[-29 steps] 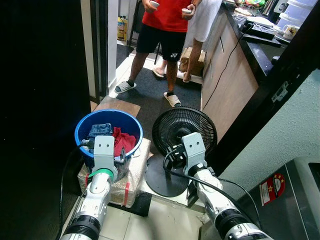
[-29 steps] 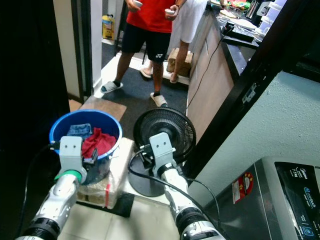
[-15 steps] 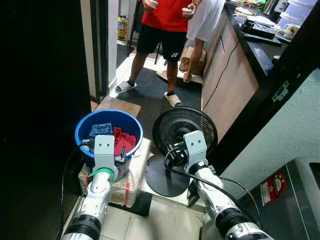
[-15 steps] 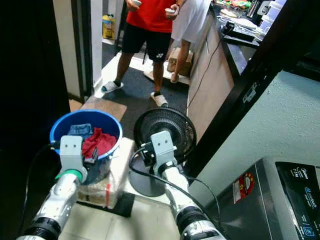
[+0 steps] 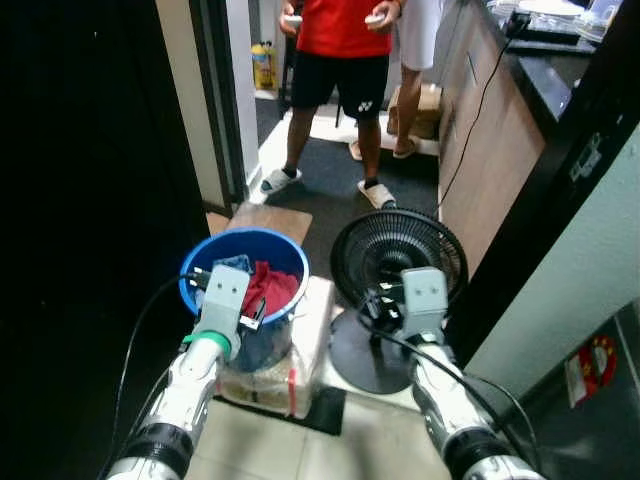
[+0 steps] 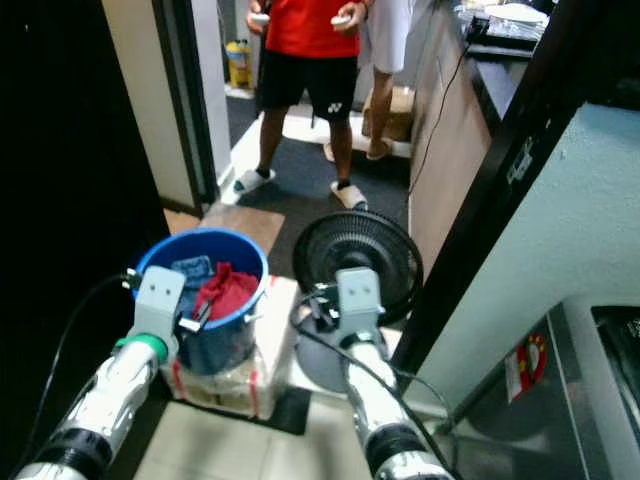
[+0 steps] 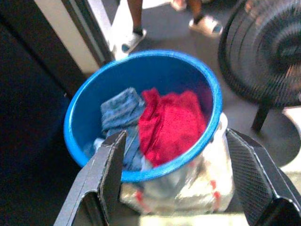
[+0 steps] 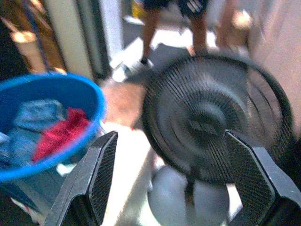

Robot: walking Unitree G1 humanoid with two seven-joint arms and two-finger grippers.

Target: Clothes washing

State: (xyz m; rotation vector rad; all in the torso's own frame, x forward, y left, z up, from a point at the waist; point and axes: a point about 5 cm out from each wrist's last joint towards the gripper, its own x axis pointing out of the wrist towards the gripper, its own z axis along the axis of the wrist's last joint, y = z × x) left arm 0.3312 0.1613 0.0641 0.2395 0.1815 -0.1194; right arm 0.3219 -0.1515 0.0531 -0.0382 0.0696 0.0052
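1. A blue bucket [image 5: 243, 272] sits on a plastic-wrapped white box [image 5: 290, 360] on the floor, left of a black fan [image 5: 398, 262]
2. In the bucket lie a red cloth [image 7: 171, 125] and jeans [image 7: 120, 110]; the red one is on the side nearer the fan, the jeans beside it and touching it
3. The left gripper [image 7: 176, 183] hovers just short of the bucket's near rim, pointed nearly level towards it; its jaws are spread wide, with the bucket showing between them, and hold nothing
4. The right gripper [image 8: 171, 179] is raised in front of the fan, aimed at its grille; its jaws are also spread wide and empty
5. The fan stands upright on a round base [image 5: 365, 352], just beside the box
6. Beyond the bucket a person in a red shirt [image 5: 343, 25] and black shorts stands on a dark mat [image 5: 325, 185], with a second person's legs close behind
7. A wooden cabinet with a dark counter [image 5: 530, 75] runs along the right; a black cable hangs down its front
8. The right wrist view is blurred
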